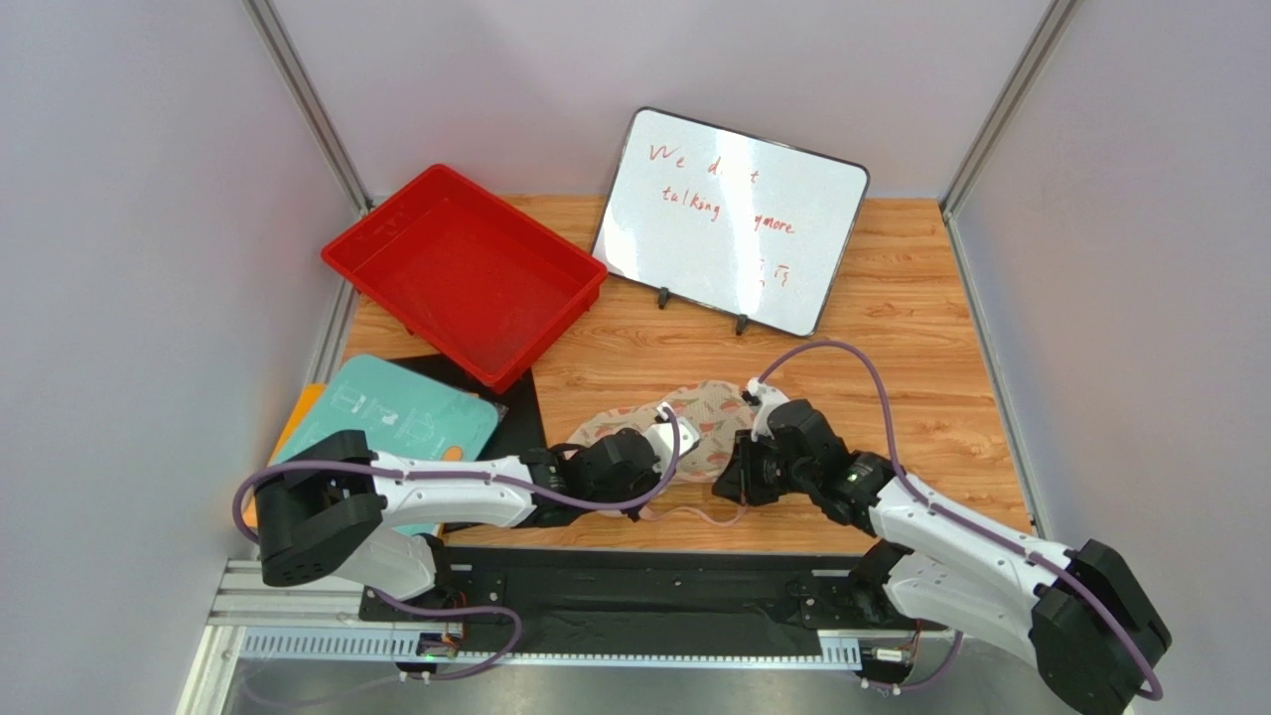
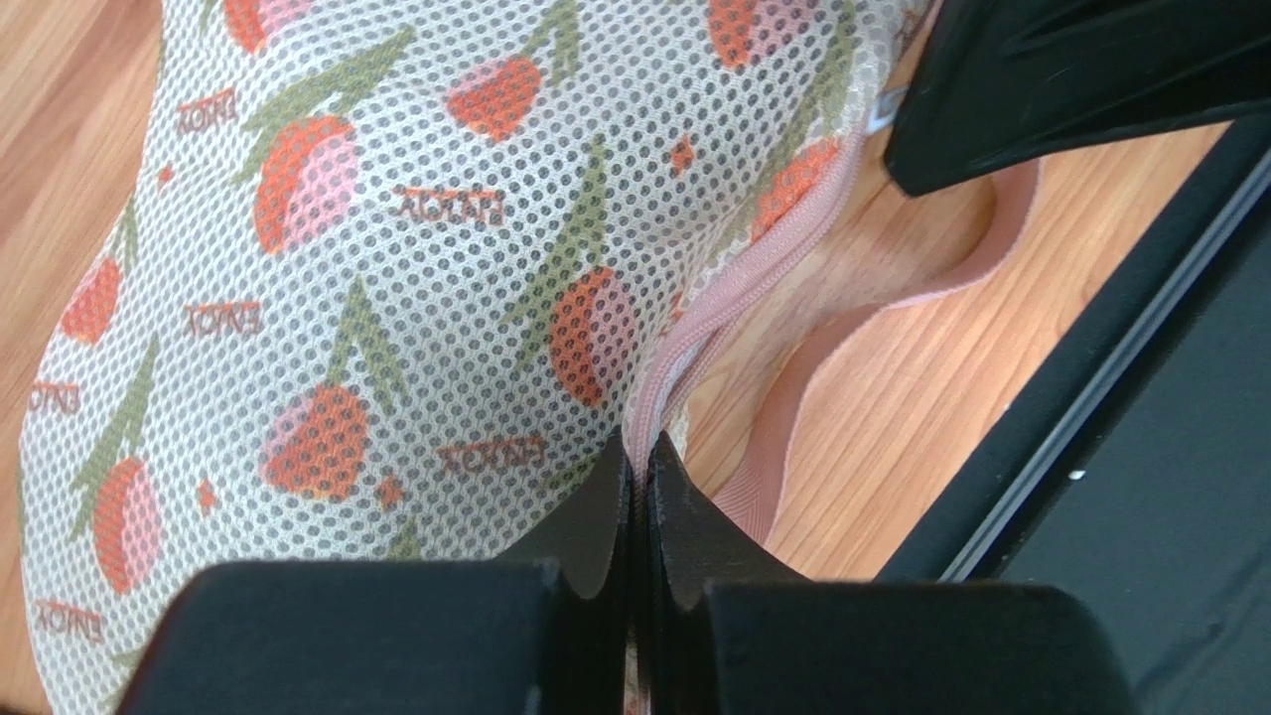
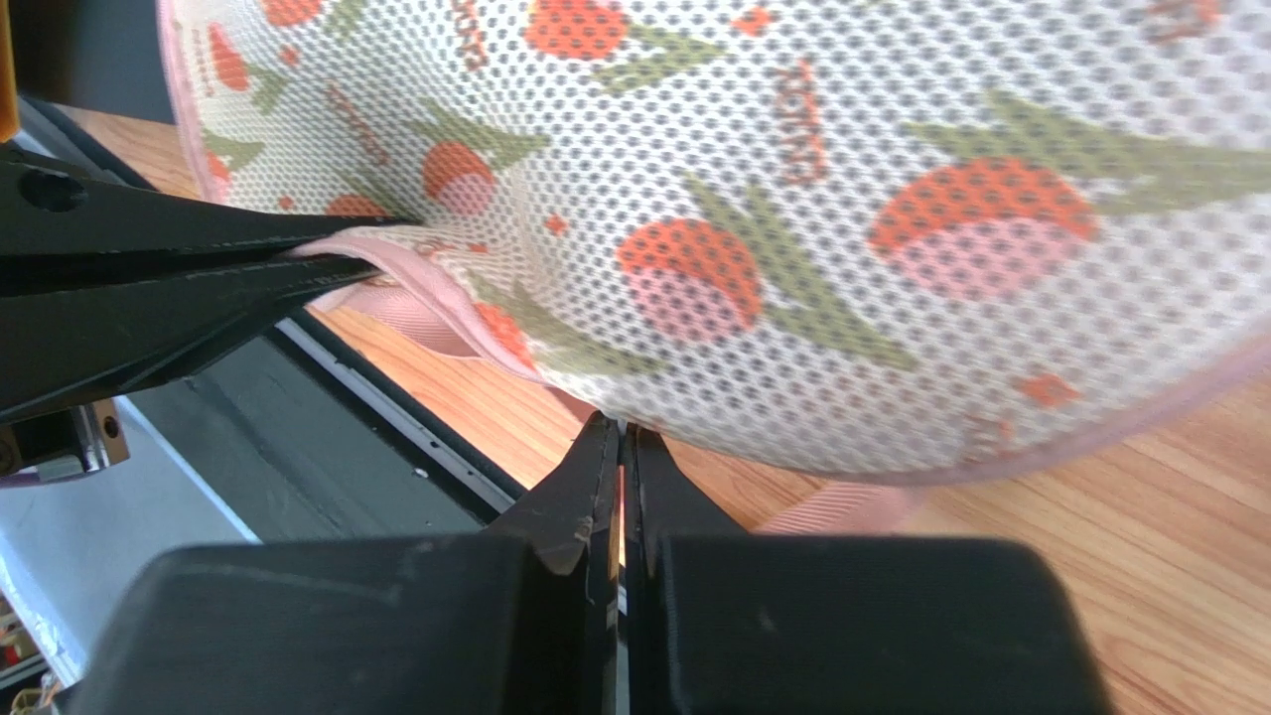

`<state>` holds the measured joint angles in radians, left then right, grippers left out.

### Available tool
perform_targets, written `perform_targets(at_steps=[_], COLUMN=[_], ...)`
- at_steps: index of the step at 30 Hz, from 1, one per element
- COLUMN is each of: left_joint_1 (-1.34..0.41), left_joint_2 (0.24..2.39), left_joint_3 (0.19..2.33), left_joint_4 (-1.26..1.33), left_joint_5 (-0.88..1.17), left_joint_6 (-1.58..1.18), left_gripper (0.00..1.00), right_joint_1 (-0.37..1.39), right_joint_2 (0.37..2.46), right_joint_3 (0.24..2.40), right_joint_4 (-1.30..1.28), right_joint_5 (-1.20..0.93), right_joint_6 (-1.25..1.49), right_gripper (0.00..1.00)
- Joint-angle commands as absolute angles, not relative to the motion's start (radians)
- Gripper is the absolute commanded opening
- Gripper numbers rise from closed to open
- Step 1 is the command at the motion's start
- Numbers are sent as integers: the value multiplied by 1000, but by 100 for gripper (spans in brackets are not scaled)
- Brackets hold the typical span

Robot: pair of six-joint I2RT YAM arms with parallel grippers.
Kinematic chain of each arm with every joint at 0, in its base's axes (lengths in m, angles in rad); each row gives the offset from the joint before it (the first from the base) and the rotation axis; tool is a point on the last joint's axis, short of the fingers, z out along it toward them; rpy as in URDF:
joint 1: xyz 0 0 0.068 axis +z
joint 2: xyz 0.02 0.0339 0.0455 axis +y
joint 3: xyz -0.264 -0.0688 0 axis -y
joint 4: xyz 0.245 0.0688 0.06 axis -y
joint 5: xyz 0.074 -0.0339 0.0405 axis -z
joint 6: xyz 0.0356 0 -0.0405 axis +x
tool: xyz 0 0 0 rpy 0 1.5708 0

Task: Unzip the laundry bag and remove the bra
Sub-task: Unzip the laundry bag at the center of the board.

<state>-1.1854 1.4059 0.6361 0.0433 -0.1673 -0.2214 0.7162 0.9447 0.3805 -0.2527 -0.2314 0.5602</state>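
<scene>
Left gripper (image 2: 642, 484) clamps shut on the pink zipper edging of the laundry bag (image 2: 373, 268), pinching the seam at the pouch's near side, as seen from the left wrist. Right gripper (image 3: 622, 455) is also closed, its tips meeting at the bag's edging a little farther right. Whether anything sits between those tips cannot be made out. The cream mesh pouch, printed with pink-red fruit and green leaves, lies near the middle of the wooden desk (image 1: 895, 298), close to its near edge, with both arms converging on it from either side. In the right wrist view, part of the pouch bulges up off the wood between the two grips.

A pink loop (image 2: 836, 373) trails from the bag across the desk toward the black strip at the near edge. Beyond the pouch, a red tray (image 1: 463, 276) sits at the far left and a whiteboard (image 1: 731, 216) with red handwriting stands propped at the far centre. A teal mat (image 1: 396, 425) lies at the left, partly under the left arm.
</scene>
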Motion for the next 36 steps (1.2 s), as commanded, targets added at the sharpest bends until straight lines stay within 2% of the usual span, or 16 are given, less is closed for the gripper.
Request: perform_targets(at_steps=[1, 6, 7, 8, 9, 10, 12, 13, 22, 36], left_joint_1=[-1187, -1187, -1187, -1187, -1187, -1187, -1187, -1187, -1216, -1226], left_joint_2=[1361, 1350, 1350, 1348, 1348, 1342, 1332, 1319, 1397, 1589], left_joint_3=[614, 623, 633, 640, 644, 655, 663, 670, 768, 845], left_joint_4=[-28, -6, -5, -6, -6, -6, 24, 34, 113, 133], left_joint_5=[-241, -152, -153, -158, -160, -158, -138, -127, 18, -52], left_joint_6=[-245, -207, -204, -203, -199, -196, -189, -184, -104, -89], left_gripper=[0, 0, 6, 13, 40, 56, 74, 79, 80, 77], right_joint_1=[707, 707, 707, 707, 707, 707, 707, 707, 706, 709], right_joint_2=[917, 914, 917, 917, 917, 913, 908, 904, 910, 874], right_joint_3=[417, 428, 429, 430, 430, 430, 425, 422, 408, 403], right_joint_4=[-301, -299, -298, -298, -292, -291, -276, -272, -242, -247], right_joint_5=[-173, -193, -199, -202, -207, -212, -224, -227, -248, -278], right_joint_6=[554, 542, 540, 537, 535, 537, 537, 538, 555, 558], right_gripper=[0, 0, 0, 0, 0, 0, 0, 0, 0, 0])
